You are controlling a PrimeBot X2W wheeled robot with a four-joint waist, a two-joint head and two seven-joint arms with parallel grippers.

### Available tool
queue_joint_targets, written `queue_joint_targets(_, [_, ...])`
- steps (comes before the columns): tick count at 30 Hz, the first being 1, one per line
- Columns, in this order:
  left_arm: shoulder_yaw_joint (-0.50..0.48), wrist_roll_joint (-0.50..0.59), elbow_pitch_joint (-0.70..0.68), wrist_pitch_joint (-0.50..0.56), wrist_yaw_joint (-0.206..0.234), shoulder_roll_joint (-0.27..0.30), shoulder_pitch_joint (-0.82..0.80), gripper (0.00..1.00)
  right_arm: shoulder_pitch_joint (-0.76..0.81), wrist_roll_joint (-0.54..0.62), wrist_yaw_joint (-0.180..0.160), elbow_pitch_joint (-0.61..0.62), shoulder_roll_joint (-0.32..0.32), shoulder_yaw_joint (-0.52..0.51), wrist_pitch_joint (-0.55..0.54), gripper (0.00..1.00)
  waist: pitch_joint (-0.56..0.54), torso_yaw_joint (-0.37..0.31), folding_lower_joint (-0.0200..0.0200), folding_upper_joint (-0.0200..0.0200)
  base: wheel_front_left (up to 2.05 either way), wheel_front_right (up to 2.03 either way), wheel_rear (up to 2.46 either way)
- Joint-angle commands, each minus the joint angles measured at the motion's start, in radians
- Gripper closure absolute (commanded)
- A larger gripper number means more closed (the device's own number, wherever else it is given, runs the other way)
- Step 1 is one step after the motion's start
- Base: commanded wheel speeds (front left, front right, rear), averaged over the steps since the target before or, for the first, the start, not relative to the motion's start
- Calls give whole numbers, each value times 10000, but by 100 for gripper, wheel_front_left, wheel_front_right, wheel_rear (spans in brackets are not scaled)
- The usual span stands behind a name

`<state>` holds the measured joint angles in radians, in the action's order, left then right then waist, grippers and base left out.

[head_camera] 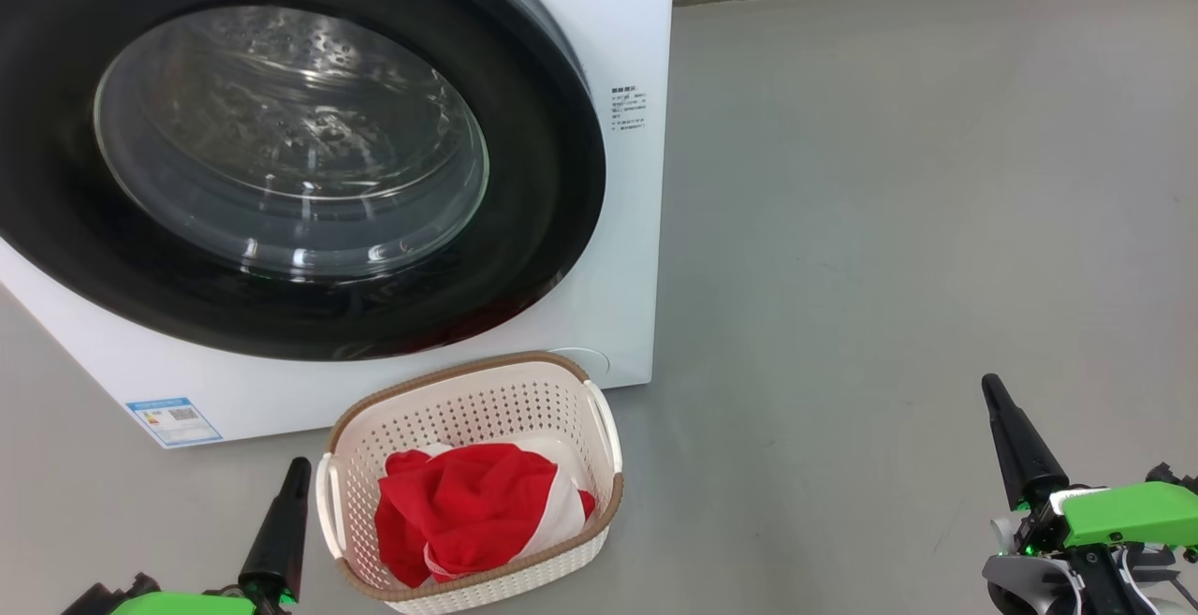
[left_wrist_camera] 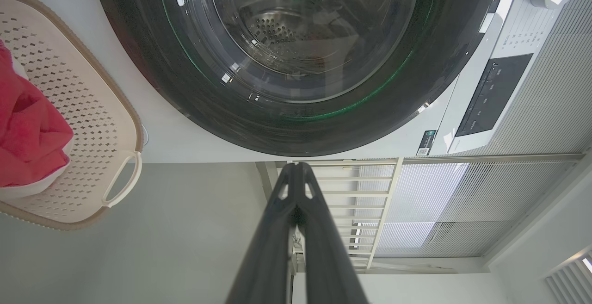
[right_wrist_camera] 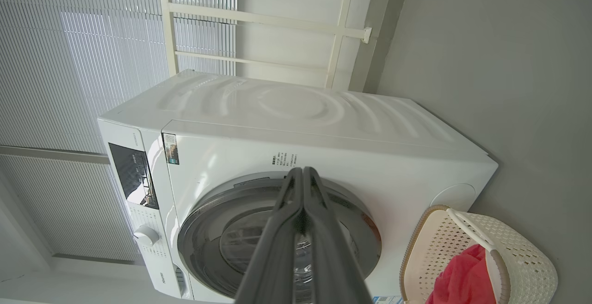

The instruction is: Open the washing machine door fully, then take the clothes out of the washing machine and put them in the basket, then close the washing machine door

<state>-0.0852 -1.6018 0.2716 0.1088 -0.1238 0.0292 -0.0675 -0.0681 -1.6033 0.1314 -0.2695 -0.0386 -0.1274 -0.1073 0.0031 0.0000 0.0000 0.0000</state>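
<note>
The white washing machine stands at the left with its black-rimmed round door flat against its front; bare steel drum shows through the glass. On the floor in front sits the cream basket with the red and white clothes inside. My left gripper is shut and empty, just left of the basket. Low at the right, far from the machine, my right gripper is shut and holds nothing. The left wrist view shows the door and clothes; the right wrist view has the machine and basket.
Grey floor stretches to the right of the machine up to a wall base. A window with white blinds and a cream frame stands beside the machine. The control panel and dial are on the machine's top front.
</note>
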Motion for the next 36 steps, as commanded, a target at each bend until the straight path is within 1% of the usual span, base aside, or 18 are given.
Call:
queue_joint_targets(1, [-284,-69,-264,43,-69,210,-405,100,-399,-49,-7,247,-116,132,-63,100,0,0,0,0,0,0,0])
queue_joint_targets(36, [-284,-70,-265,43,-69,210,-405,100,-398,-51,-7,247,-116,134,-61,100,0,0,0,0,0,0,0])
